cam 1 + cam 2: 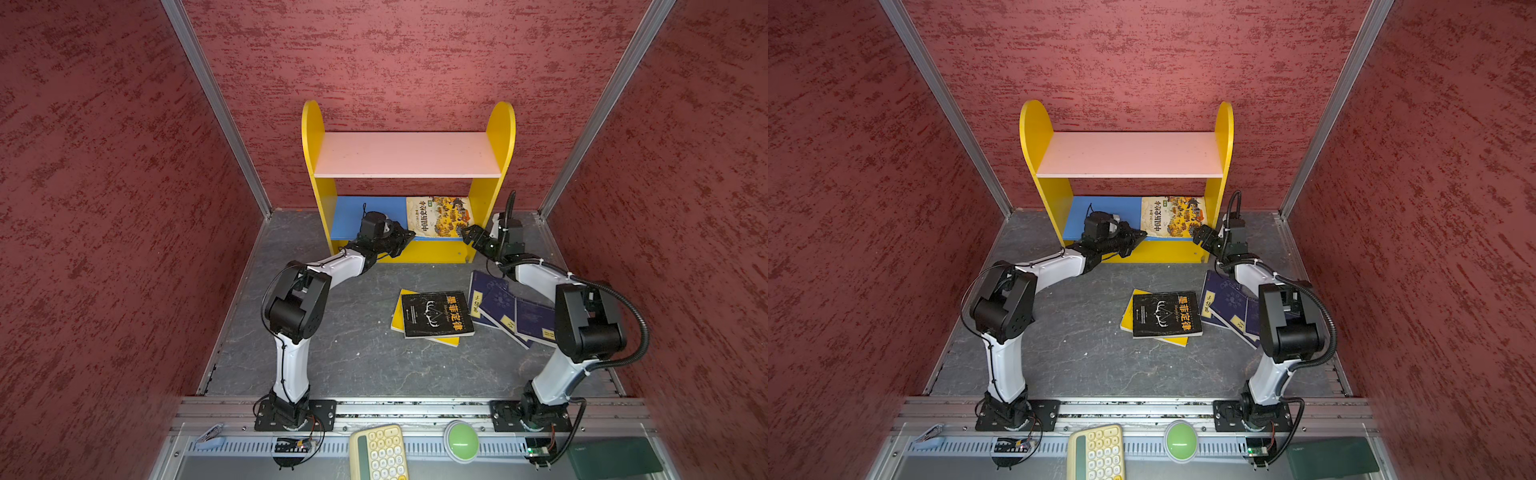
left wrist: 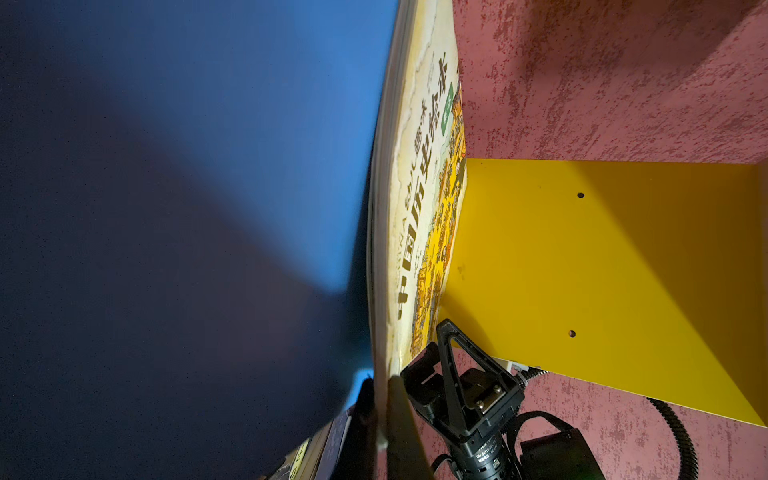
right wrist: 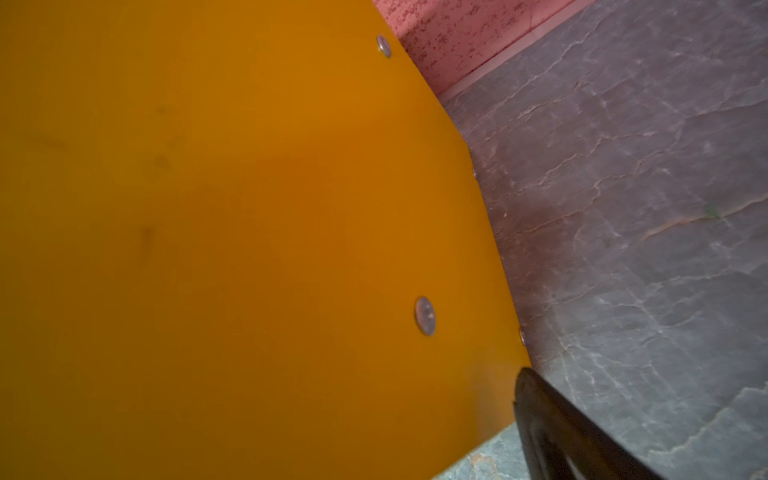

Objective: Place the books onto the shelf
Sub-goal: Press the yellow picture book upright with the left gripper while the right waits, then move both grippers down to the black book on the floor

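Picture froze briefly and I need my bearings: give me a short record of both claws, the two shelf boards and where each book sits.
left claw: shut on the illustrated book's left edge
right claw: open, holding nothing, by that book's front right corner
blue lower board: illustrated book on its right half
pink upper board: no books
black book: on the table, atop the yellow book
navy books: three, overlapping, on the table beside the right arm
books left: five
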### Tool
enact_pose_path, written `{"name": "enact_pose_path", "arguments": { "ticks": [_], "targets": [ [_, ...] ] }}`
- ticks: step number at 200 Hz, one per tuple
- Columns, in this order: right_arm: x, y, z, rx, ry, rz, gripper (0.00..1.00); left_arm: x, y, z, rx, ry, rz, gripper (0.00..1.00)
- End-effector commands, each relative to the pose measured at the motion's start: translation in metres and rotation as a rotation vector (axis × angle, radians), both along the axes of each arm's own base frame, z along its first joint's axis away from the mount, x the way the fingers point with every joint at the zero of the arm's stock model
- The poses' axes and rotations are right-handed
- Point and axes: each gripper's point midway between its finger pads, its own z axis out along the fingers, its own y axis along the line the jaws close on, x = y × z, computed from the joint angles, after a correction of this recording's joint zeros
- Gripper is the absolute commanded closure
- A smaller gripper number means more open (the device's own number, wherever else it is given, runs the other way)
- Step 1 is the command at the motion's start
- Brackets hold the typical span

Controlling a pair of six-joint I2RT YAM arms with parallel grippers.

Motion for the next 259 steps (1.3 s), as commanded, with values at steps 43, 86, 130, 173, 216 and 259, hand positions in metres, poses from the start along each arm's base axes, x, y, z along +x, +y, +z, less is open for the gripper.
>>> {"name": "enact_pose_path", "arguments": {
  "ticks": [43, 86, 130, 173, 216, 259],
  "targets": [
    [-0.002, -0.012, -0.019, -0.06, 0.044, -0.073, 0.05, -0.025, -0.012, -0.01, 0.025, 0.04, -0.086, 0.79],
    [-0.009, -0.017, -0.022, -0.047, 0.056, -0.109, 0.07, -0.026, 0.013, -0.006, 0.092, 0.054, -0.03, 0.51],
    [-0.011, -0.019, -0.016, -0.039, 0.044, -0.124, 0.07, -0.032, 0.036, 0.003, 0.247, 0.044, 0.017, 0.4],
    [-0.008, -0.015, -0.003, -0.021, 0.014, -0.109, 0.06, -0.021, 0.036, 0.029, 0.296, -0.078, 0.004, 0.38],
    [-0.007, -0.005, 0.026, -0.004, -0.048, -0.048, 0.05, -0.012, 0.029, 0.042, 0.31, -0.153, -0.022, 0.37],
    [-0.022, 0.0, 0.051, -0.007, -0.081, -0.008, 0.04, -0.028, 0.033, 0.046, 0.35, -0.216, -0.048, 0.33]
  ]
}}
